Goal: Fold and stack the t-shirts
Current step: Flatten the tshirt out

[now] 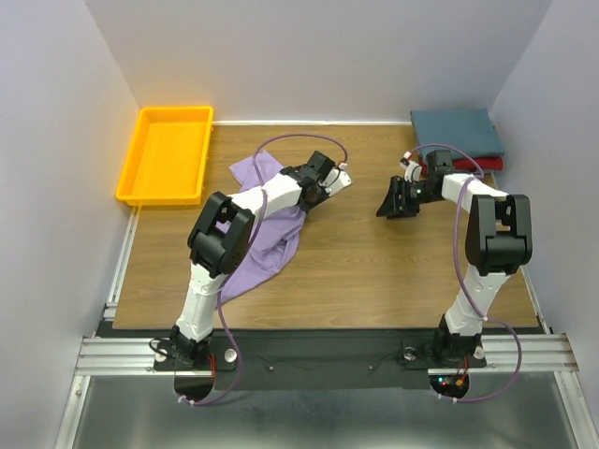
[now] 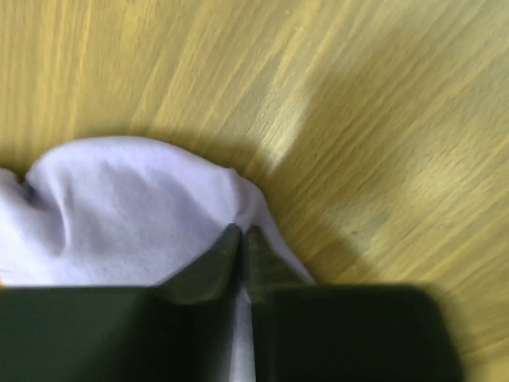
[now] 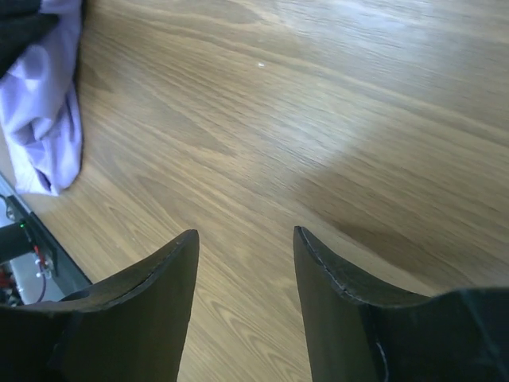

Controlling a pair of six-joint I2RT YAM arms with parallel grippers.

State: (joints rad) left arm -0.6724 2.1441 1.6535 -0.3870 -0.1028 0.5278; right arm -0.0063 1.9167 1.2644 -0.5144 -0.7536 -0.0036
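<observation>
Wood-grain table point(image 1: 374, 281) carries everything here, and the largest thing on it is the lavender t-shirt point(image 1: 271, 238), lying crumpled and unfolded on the left half, near the yellow tray point(image 1: 140, 192) but apart from it; we judge the shirt light, limp and not slippery, so it will drape and drag rather than hold a shape, and a pinch at one point will lift only a peak while the rest trails on the wood; the sound places to take it are a hem or shoulder corner, one for each gripper, so that it can be spread flat before folding; the left arm point(image 1: 220, 238) reaches forward and to the right across the shirt, its wrist low over the cloth's far right edge; the right arm point(image 1: 496, 229) bends inward, its forearm pointing left toward the middle of the table; in the far right corner the teal t-shirt point(image 1: 456, 131) lies folded on the red t-shirt point(image 1: 493, 163), of which only a strip shows; the left gripper point(image 2: 241, 237) has its jaws pinched together on a small fold at the shirt's rim; the right gripper point(image 3: 245, 239) hangs with jaws apart over bare wood, holding nothing, well apart from the lavender cloth.
</observation>
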